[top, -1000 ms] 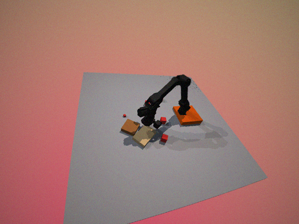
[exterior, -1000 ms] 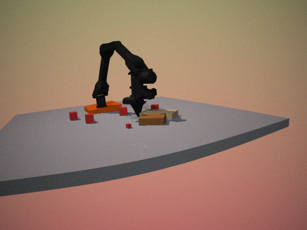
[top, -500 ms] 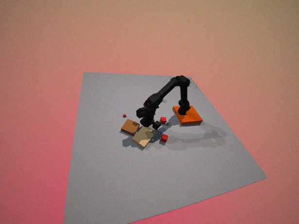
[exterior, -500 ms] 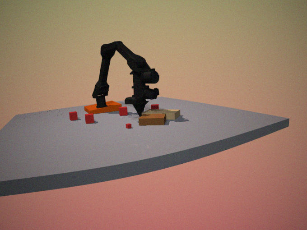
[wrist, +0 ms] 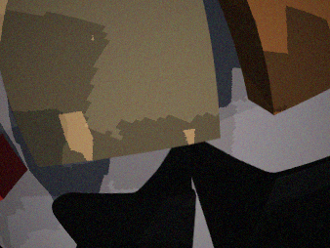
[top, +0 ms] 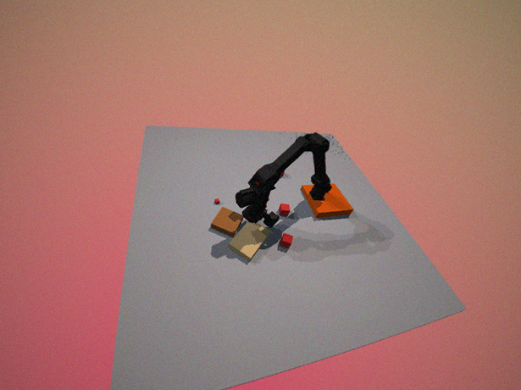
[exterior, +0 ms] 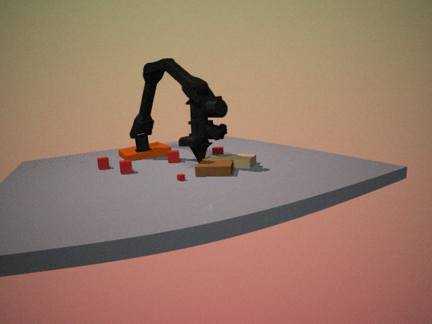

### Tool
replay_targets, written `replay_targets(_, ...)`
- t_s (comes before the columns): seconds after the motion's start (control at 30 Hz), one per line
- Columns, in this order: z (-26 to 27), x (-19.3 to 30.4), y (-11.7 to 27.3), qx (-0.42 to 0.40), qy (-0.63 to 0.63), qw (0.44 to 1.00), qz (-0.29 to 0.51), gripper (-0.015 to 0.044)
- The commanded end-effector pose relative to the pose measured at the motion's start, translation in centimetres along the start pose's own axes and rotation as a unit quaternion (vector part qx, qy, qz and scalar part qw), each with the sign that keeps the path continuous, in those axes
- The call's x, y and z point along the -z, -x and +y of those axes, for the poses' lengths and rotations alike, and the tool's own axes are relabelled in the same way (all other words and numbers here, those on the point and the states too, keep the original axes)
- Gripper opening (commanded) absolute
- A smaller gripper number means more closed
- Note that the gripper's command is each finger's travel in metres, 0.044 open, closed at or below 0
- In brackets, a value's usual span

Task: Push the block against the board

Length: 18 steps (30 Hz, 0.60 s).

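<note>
The brown square wooden-looking block (top: pixel 225 221) (exterior: pixel 213 169) (wrist: pixel 305 73) lies flat on the big grey table top (top: pixel 186 312) (exterior: pixel 104 209) (wrist: pixel 278 142). The flat tan board (top: pixel 248 242) (exterior: pixel 246 161) (wrist: pixel 156 73) lies flat right beside it. They do not sit side to side yet. The board is turned a bit, so there is a thin gap like a slice of pie. The gap is wider at the end near the hand and skinny farther away. No whole side of the block is against the board.

The black robot gripper (top: pixel 252 218) (exterior: pixel 199 161) (wrist: pixel 185 143) points down, with its fingers shut narrow and nothing in them. Its tips are right at the end of the board, by the corner close to the block. I can't tell if they touch it.

A small red cube (top: pixel 217 201) (exterior: pixel 180 177) is near the block. A bigger red cube (top: pixel 286 240) (exterior: pixel 218 150) (wrist: pixel 9 171) is near the board, on the side away from the block. The black arm bends high up from a flat orange base (top: pixel 346 210) (exterior: pixel 126 154).
</note>
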State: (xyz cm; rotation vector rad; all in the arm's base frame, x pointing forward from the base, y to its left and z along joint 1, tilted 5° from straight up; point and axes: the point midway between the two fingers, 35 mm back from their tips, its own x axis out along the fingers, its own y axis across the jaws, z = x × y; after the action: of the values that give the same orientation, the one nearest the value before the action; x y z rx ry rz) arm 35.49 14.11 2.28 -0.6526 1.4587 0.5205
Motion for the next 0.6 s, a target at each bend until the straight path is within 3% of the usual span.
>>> replay_targets(0.0,0.0,-0.5,0.1,0.000,-0.002,1.000,-0.004,0.0000)
replay_targets(0.57,0.0,-1.8,0.1,0.000,-0.003,1.000,-0.004,0.0000)
